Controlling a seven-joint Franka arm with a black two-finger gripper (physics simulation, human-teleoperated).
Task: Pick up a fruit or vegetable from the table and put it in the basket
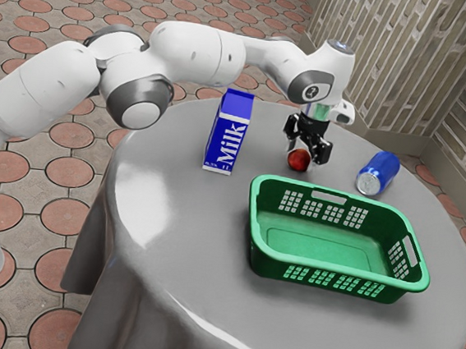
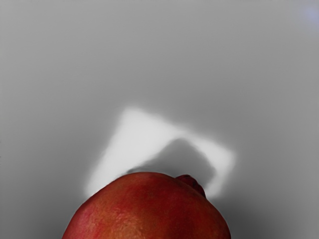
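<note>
just outside basket (image 1: 331, 267), red fruit (image 2: 149, 209) sits beneath our gripper (image 1: 305, 155) — lined up low from above, likely for grasp — and our jaws are spread.

Just under the gripper (image 1: 304, 154) sits a red pomegranate (image 1: 298, 161) (stubby crown showing); near the gripper, an upright green basket (image 1: 322, 282).

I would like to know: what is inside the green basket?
No item is visible in the green basket, only its bare floor. The near rim covers the strip just behind it, so that part I cannot tell.
</note>
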